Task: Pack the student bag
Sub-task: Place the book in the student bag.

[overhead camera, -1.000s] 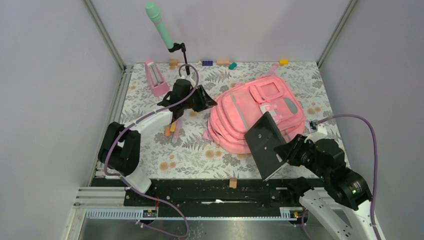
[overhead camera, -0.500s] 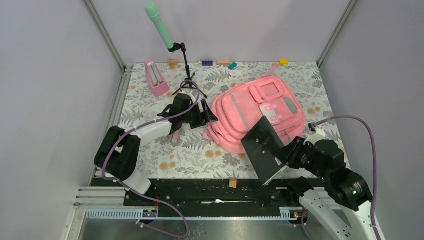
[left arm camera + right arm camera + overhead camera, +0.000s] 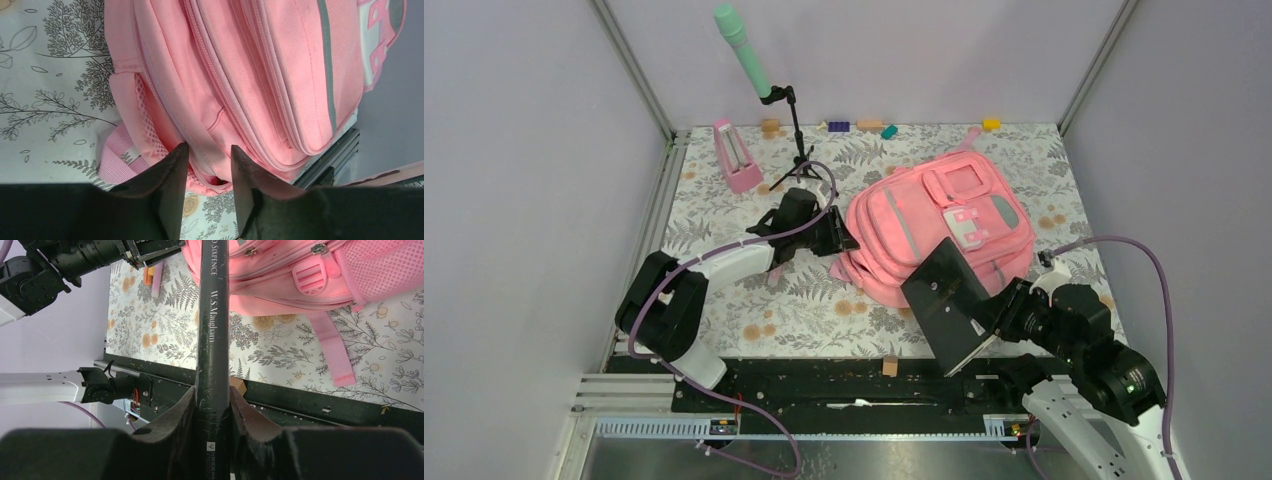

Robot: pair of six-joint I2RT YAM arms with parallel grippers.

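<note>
The pink student bag (image 3: 904, 215) lies flat in the middle of the table, front pockets up. My left gripper (image 3: 839, 238) is at its left edge. In the left wrist view its tips (image 3: 208, 146) straddle a fold of the student bag (image 3: 260, 65) beside the mesh side pocket, and the fabric fills the gap between them. My right gripper (image 3: 1004, 315) is shut on a black book (image 3: 944, 300), held tilted over the bag's near corner. The right wrist view has the book's spine (image 3: 212, 315) running up between the fingers (image 3: 182, 410), with the bag (image 3: 280, 275) beyond.
A small pink metronome (image 3: 736, 155) and a green microphone (image 3: 742, 48) on a black stand are at the back left. Small coloured blocks (image 3: 864, 126) line the back wall. Pens (image 3: 772, 276) lie under the left arm. A wooden block (image 3: 889, 366) sits on the near black rail.
The left gripper came down to the bag's left edge, opened wide, then closed in on the fabric fold. The right arm shifted the book slightly left and nearer.
</note>
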